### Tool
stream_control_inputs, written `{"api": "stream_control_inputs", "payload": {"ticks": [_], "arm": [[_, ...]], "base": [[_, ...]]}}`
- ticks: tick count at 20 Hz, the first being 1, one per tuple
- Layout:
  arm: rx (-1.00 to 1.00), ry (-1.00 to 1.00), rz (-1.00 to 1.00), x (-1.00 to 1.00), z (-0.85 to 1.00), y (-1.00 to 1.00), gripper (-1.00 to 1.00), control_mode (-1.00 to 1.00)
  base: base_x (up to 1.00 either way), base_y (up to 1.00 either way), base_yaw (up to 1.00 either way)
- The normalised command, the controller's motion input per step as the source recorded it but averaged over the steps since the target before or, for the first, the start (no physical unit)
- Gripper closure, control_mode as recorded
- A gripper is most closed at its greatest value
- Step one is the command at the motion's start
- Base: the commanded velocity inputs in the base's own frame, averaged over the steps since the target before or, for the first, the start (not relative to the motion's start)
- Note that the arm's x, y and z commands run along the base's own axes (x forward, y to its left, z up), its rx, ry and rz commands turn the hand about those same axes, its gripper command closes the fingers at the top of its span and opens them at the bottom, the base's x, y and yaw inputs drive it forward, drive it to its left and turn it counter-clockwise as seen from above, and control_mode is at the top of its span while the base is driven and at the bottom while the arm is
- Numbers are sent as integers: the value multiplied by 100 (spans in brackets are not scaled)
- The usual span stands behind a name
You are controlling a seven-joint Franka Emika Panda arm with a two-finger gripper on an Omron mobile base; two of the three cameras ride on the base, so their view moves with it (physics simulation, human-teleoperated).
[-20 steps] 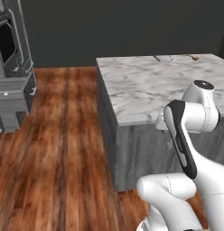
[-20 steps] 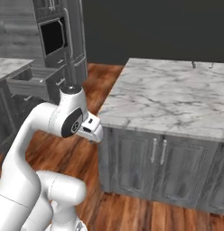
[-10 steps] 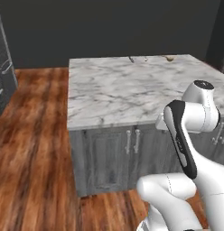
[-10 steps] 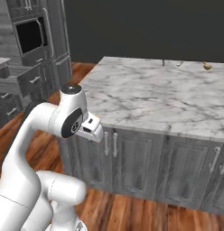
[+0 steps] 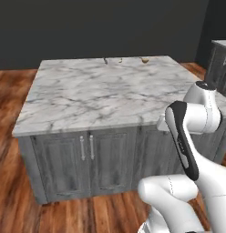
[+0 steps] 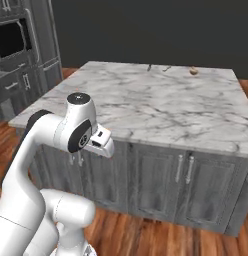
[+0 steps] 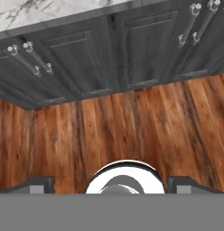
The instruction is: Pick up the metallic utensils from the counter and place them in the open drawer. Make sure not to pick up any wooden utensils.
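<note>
Gripper (image 7: 112,182) released, jaws wide apart, empty; aimed down at wooden floor (image 7: 132,131) before counter (image 5: 110,95). Small utensils (image 5: 105,60) at far counter edge; kinds indistinct.

Arm folded high, gripper hanging open and empty

The white arm rises from its base, bends at the dark elbow and doubles back so the wrist sits in front of the counter (image 6: 146,107) edge, level with its top. The gripper (image 6: 76,160) points down at the floor beside the counter's base, jaws wide apart, finger tips (image 7: 39,184) holding nothing.
</note>
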Motion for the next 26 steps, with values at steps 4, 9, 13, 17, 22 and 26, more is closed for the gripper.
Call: {"api": "stream_control_inputs", "payload": {"ticks": [4, 9, 13, 17, 22, 26], "arm": [[0, 0, 0, 0, 0, 0, -100, 100], [0, 0, 0, 0, 0, 0, -100, 100], [0, 0, 0, 0, 0, 0, -100, 100], [0, 0, 0, 0, 0, 0, -100, 100], [0, 0, 0, 0, 0, 0, -100, 100], [0, 0, 0, 0, 0, 0, -100, 100]], "base": [[10, -100, 0], [19, -100, 0], [28, -100, 2], [29, -100, 2], [42, -100, 4], [50, -100, 5]]}}
